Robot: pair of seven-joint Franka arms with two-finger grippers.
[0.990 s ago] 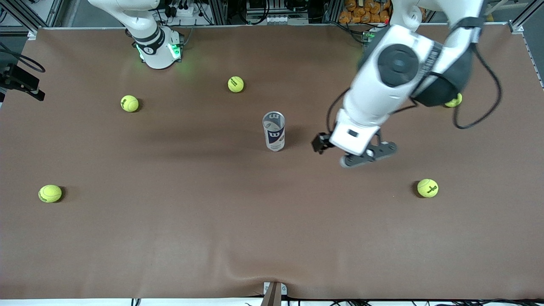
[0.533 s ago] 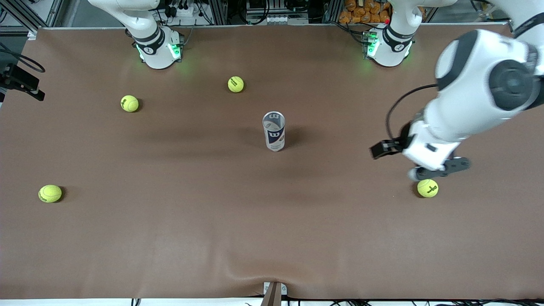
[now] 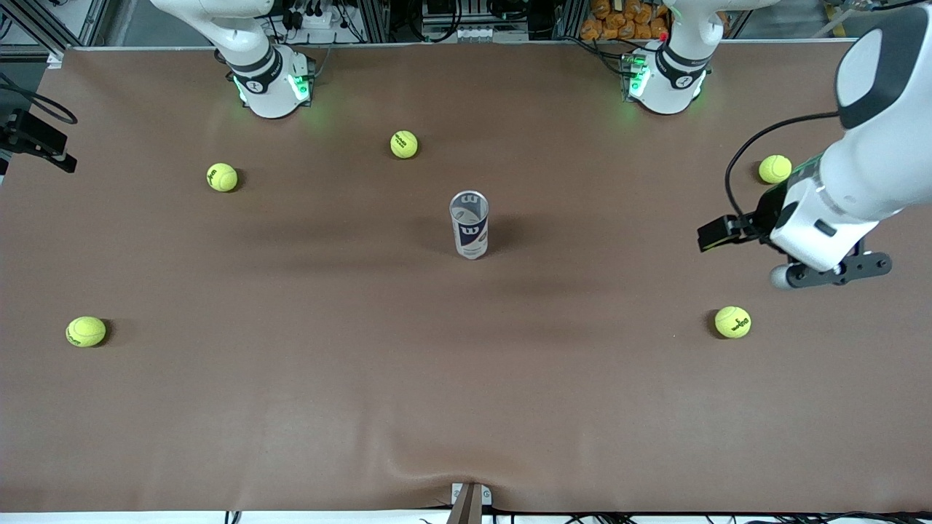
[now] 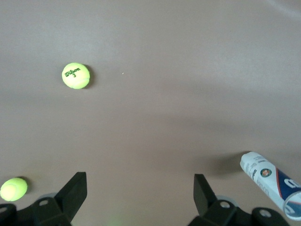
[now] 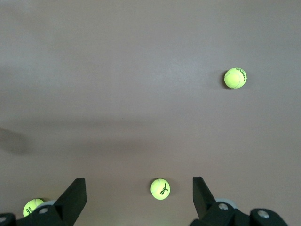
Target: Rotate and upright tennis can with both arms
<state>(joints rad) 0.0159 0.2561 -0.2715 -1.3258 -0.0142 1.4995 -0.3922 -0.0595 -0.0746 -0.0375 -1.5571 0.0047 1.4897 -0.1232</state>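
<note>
Jaws: both grippers spread wide, holding nothing
Left gripper (image 3: 830,275): over bare brown table (image 3: 291,407) at the left arm's end, fingertips hard to make out in the front view
Right gripper (image 5: 138,200): cut out of the front view; only its finger (image 5: 73,195) stubs show
Tennis can (image 3: 470,225): upright mid-table, well apart from both grippers
Tennis ball (image 3: 732,322): near the left gripper, untouched

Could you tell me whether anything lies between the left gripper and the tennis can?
Nothing visible does. The tennis can stands upright mid-table; the left gripper, jaws open, hangs over bare table toward the left arm's end. The nearest ball lies nearer the front camera, off that line.
</note>
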